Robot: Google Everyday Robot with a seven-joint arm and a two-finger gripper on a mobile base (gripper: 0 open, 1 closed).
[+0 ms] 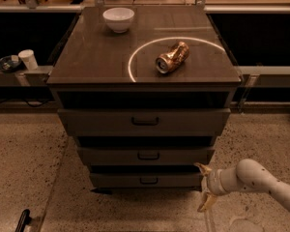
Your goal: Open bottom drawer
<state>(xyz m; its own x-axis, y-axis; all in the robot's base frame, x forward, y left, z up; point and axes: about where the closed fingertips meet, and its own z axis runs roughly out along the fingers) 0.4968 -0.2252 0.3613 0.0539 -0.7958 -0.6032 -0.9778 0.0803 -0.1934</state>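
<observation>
The bottom drawer [116,180] is the lowest and narrowest of three grey-brown fronts in the cabinet, with a small dark pull handle [149,181] at its centre. It stands shut. My gripper [203,186] is on a white arm coming in from the lower right. It sits just off the drawer front's right end, at drawer height, to the right of the handle. Its two yellowish fingers [206,203] are spread apart, one above the other, with nothing between them.
The middle drawer [145,155] and the wide top drawer [144,122] are above. On the cabinet top lie a crushed can [172,57] and a white bowl [118,19]. A white cup [27,59] stands on a ledge at left. Speckled floor surrounds the cabinet.
</observation>
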